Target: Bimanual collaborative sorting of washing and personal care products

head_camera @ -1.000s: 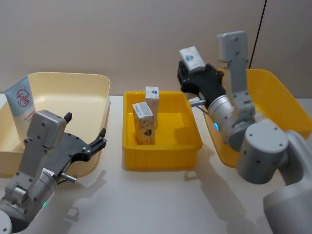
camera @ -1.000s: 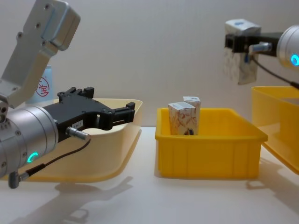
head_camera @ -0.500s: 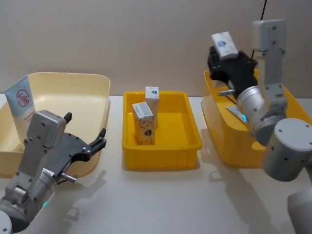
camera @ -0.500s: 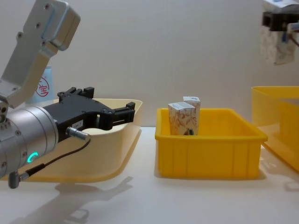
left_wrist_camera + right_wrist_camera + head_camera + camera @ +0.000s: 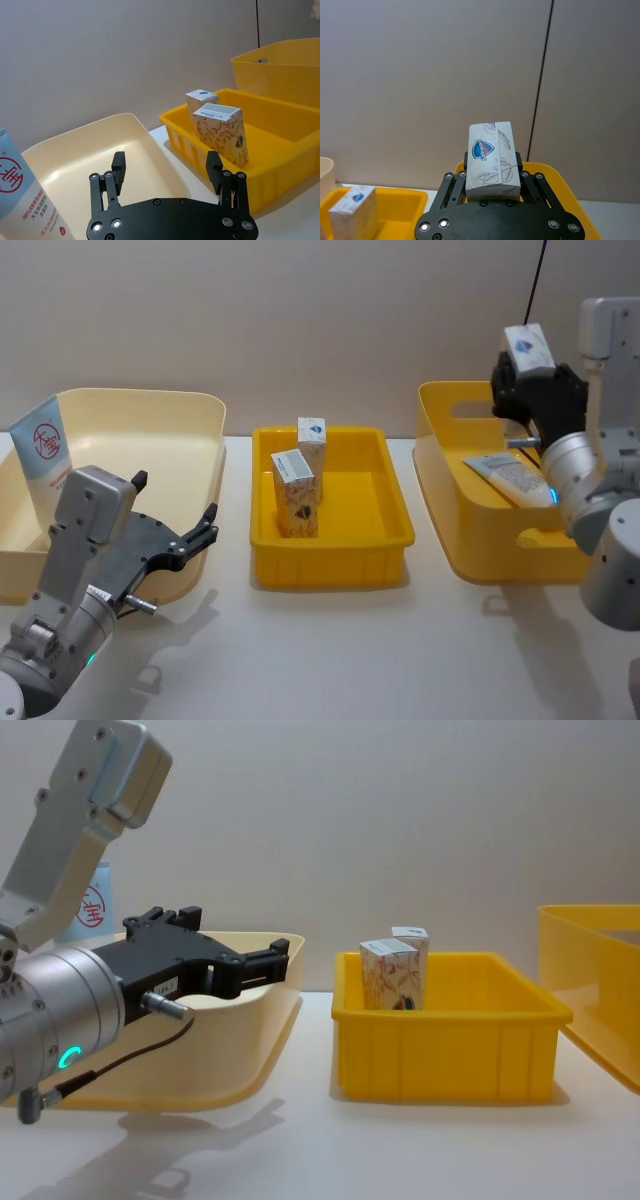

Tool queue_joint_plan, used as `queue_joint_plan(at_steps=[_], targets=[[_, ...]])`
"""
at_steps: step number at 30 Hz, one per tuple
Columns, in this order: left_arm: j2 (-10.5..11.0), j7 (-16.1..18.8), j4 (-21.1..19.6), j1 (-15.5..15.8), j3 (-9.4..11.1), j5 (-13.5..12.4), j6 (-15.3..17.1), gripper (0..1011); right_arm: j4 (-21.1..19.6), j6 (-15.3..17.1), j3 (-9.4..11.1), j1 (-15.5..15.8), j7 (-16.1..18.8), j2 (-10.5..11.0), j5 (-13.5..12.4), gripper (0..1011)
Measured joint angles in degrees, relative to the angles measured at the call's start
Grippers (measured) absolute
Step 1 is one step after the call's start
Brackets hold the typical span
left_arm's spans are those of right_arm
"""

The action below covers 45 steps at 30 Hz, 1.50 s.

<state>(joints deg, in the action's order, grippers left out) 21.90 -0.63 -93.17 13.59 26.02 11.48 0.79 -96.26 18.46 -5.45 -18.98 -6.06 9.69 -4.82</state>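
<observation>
**Soap carton held high over the right bin, left arm waiting**

The cream bin [image 5: 150,440] sits far left, the largest thing on the table, with a pale blue-white squeeze tube [image 5: 42,450] leaning upright against its left wall; the deep yellow bin [image 5: 450,470] stands at the right, a second squeeze tube [image 5: 510,480] lying flat inside it; between them is the shallow yellow tray [image 5: 335,565], holding two small soap cartons [image 5: 297,492] upright, one just behind the other.

The right gripper [image 5: 530,390] is raised above the far side of the deep yellow bin, its fingers clamped on a third soap carton [image 5: 492,160], which stands upright in the jaws with its shield logo showing; the left gripper [image 5: 180,535] hovers near the front right corner of the cream bin, spread wide and empty.

By my reading the carton is light, thin card; stiff along its edges but easily dented on the broad faces, so a moderate squeeze across the narrow sides, high on the body as now, suits it best; its glossy print may let it slip if the grip is loose. The tubes look soft and should be taken mid-body.
</observation>
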Motion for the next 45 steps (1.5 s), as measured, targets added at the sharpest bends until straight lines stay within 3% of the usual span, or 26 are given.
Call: queue_joint_plan(at_steps=[16,39,45], targets=[[0.0,0.0,0.0,0.0,0.0,0.0,0.0,1003,1.9,5.2,3.0,1.4,-1.5,-0.6,0.1,407],[0.0,0.0,0.0,0.0,0.0,0.0,0.0,1003,10.0,9.4,4.0,-1.3,-1.7,-2.4,0.0,408],[0.0,0.0,0.0,0.0,0.0,0.0,0.0,1003,11.0,9.7,4.0,-1.7,-1.8,-2.6,0.2,549]])
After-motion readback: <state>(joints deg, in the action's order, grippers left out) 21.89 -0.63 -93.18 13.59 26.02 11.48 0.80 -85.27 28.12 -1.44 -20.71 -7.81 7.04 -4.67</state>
